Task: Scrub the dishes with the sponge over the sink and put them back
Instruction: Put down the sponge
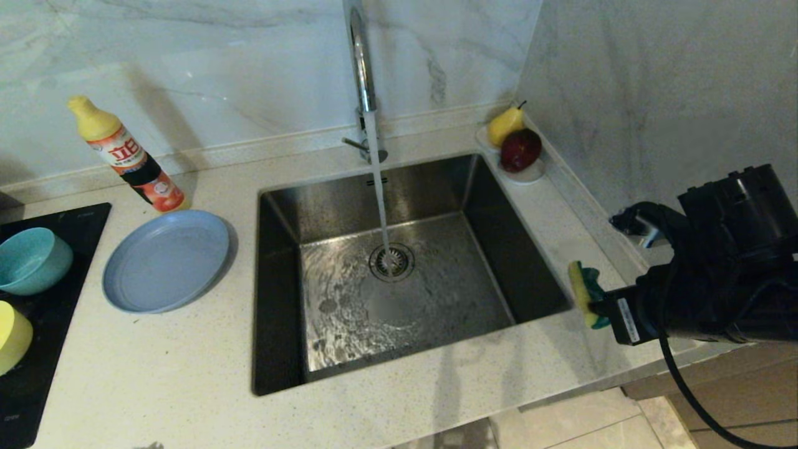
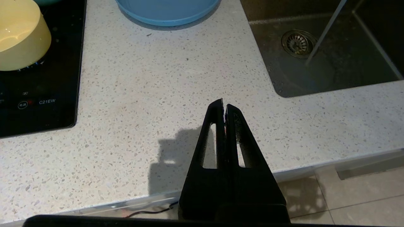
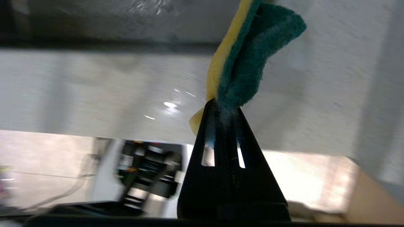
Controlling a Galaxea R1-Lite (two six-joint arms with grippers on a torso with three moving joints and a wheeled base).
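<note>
Your right gripper (image 1: 600,307) pinches the sponge (image 1: 585,292) beside the sink (image 1: 280,299), about to put it down. Your left gripper (image 2: 224,105), jaws pressed together and empty, waits over the counter (image 2: 151,94); all 3 dishes sit scrubbed.

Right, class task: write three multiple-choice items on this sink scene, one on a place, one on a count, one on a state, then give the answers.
1. Where does the plate lie?
A. on the counter left of the sink
B. in the sink
C. on the cooktop

2. How many bowls sit on the cooktop?
A. one
B. two
C. three

3. What is the right gripper doing?
A. hanging open
B. shut on nothing
C. shut on the sponge

Answers: A, the plate rests on bare counter beside the basin; B, a teal bowl and a yellow bowl; C, the sponge sticks out from its closed fingers.
</note>
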